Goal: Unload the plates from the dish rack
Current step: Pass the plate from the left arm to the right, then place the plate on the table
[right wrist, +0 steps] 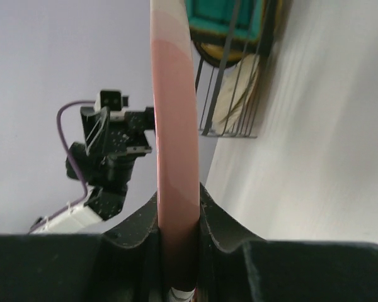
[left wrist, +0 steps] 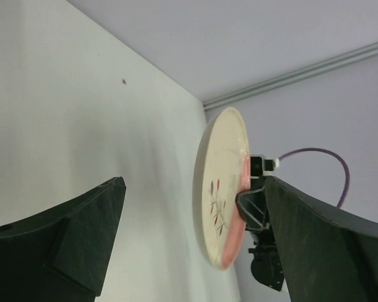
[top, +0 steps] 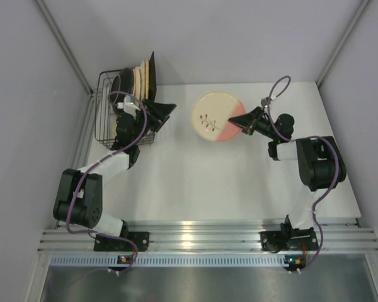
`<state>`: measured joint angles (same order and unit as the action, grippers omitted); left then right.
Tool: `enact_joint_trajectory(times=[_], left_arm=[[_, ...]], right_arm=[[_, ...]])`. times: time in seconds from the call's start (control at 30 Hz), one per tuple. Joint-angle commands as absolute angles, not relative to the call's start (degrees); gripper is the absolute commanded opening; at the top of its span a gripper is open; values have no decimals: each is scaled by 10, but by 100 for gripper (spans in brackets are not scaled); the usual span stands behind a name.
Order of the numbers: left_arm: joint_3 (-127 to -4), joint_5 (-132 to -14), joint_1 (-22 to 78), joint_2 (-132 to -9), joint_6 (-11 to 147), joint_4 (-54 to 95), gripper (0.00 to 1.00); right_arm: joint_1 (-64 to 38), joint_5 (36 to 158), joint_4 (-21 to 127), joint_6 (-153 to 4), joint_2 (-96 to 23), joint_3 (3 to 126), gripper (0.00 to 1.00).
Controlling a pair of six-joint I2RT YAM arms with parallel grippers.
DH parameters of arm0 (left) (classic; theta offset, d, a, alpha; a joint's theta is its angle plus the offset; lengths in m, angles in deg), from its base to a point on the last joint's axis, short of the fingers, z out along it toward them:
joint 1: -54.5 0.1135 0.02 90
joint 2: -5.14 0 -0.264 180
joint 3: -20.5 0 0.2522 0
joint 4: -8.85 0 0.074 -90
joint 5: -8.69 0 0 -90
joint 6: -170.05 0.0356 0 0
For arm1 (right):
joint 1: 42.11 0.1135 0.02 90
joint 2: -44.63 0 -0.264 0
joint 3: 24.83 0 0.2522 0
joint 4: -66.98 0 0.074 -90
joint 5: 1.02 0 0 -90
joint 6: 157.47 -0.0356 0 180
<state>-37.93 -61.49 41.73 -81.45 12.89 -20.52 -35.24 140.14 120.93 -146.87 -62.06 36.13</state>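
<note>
A round cream plate (top: 215, 116) with a leaf sprig and a pink segment is at the table's middle back. My right gripper (top: 244, 123) is shut on its pink rim (right wrist: 174, 157). The plate also shows edge-on in the left wrist view (left wrist: 219, 189). My left gripper (top: 164, 112) is open and empty, just right of the dark wire dish rack (top: 107, 129) at the back left. In the rack stand a dark-rimmed plate (top: 123, 83) and tan ones (top: 143, 77). The right wrist view shows the rack (right wrist: 230, 94) with a teal plate (right wrist: 217, 16) in it.
Grey walls close in the table on the left, back and right. An aluminium rail (top: 201, 239) runs along the near edge by the arm bases.
</note>
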Motion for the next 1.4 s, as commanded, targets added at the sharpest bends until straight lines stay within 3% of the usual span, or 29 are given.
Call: enact_joint_trajectory(times=[0.0,0.4,1.0,1.07,1.1,1.27,1.3,1.37], left_arm=[[-419,-693,424,-753,262,-54,97],[-470,-802,427,-704,402,105,99],[-490,-853,428,-677,465,141,99],[-491,-855,427,-675,468,141,99],[-491,-855,427,-675,469,142,98],[-492,-859,428,-669,475,146,98],[-492,-860,428,-668,477,148,98],[-492,-863,428,-667,479,150,99]], right_arm=[[-403,1362,1340,-1462,-601,366,0],[-533,1194,977,-1302,-544,367,0],[-592,1075,906,-1299,-592,392,1],[-594,1073,903,-1300,-605,401,6],[-595,1073,898,-1301,-607,403,14],[-596,1064,856,-1292,-606,411,34],[-597,1060,837,-1288,-602,410,44],[-600,1052,822,-1279,-593,405,49]])
